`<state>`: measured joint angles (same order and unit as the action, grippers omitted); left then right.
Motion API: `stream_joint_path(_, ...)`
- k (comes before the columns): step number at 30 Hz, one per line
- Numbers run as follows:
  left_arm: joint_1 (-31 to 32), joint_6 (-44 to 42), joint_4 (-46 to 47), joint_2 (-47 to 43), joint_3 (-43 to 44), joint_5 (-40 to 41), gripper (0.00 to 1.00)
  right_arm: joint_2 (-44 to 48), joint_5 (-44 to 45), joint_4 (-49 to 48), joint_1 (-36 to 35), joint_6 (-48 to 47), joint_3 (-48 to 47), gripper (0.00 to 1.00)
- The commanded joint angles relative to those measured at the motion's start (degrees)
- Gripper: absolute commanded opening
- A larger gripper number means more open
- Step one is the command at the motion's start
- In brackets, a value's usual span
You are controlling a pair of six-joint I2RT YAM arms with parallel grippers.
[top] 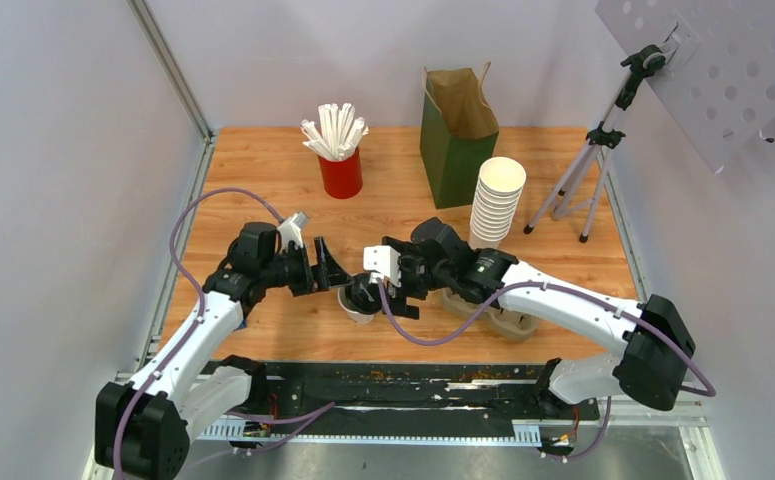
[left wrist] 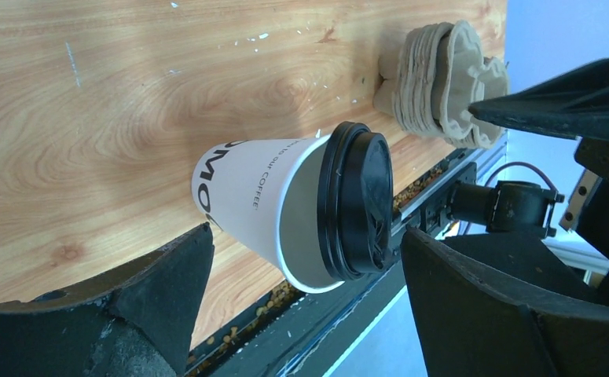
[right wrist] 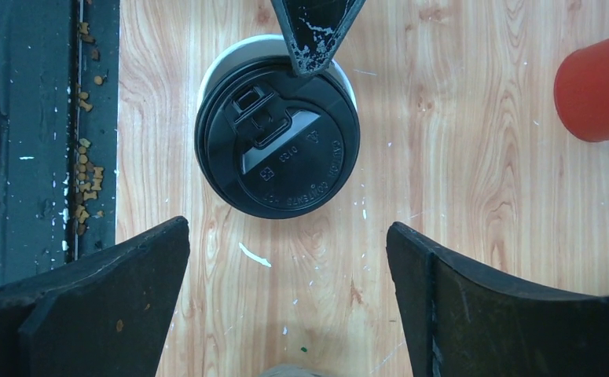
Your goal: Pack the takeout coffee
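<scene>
The takeout coffee (top: 361, 300) is a white paper cup with a black sip lid, standing upright on the wooden table near the front edge. In the left wrist view the cup (left wrist: 285, 208) sits in the gap of my open left gripper (left wrist: 307, 236), with neither finger touching it. My left gripper (top: 335, 274) is at the cup's left side. My right gripper (top: 391, 292) is open and empty just right of the cup; its view looks down on the lid (right wrist: 277, 137), which lies ahead of the gripper (right wrist: 285, 232). A left fingertip (right wrist: 313, 35) shows beside the lid.
A green paper bag (top: 458, 135) stands open at the back. A tall stack of lidless white cups (top: 496, 200) is to its right, and a red cup of straws (top: 340, 165) to its left. Pulp cup carriers (top: 498, 315) lie under my right arm. A tripod (top: 583, 180) stands at the right.
</scene>
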<state>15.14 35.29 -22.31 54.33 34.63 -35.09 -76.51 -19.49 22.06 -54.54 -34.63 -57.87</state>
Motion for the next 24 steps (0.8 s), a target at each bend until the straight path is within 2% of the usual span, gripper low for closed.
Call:
stream_joint_path(1, 1.3, -2.6, 1.2, 0.2, 2.7, -0.7, 0.95, -2.1, -3.3, -2.3, 0.5, -3.3, -0.1, 0.96)
stream_joint_path(13, 4.5, -4.8, 0.0, 3.2, 4.7, 2.3, 0.93, -6.7, -3.2, -4.3, 1.8, -4.2, 0.6, 0.98)
stream_joint_path(24, 5.1, -3.7, 1.2, 4.5, 4.2, 2.1, 0.82, -10.1, -5.7, -4.8, 1.9, -3.6, -1.8, 0.87)
